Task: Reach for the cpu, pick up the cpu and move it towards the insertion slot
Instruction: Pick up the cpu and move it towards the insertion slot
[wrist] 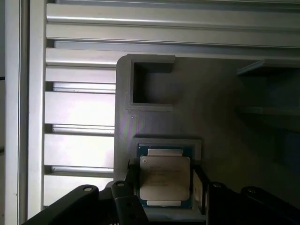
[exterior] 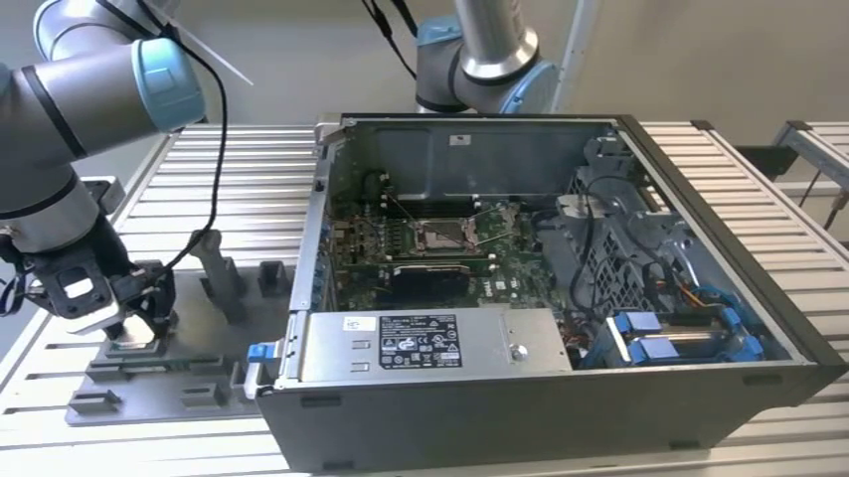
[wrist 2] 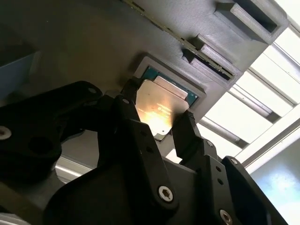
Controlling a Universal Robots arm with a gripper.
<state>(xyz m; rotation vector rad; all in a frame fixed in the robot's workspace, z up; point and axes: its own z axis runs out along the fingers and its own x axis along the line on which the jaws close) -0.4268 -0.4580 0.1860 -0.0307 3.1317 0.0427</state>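
Straddling small square silver-topped cpu, black gripper stood narrow, fingers against chip's opposite edges. Cpu sat in recess of grey plastic fixture block on ribbed metal tabletop. Silver-framed insertion slot lay well apart, inside open grey computer case.

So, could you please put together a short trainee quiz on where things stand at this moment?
1. True or false: the chip lies in a recess of the grey holder.
2. The end effector is nearest to: A the chip, B the power supply, C the circuit board.
3. Fill in: in the exterior view, the computer case stands to the exterior view's ____ of the grey holder.
Key: 1 true; 2 A; 3 right.
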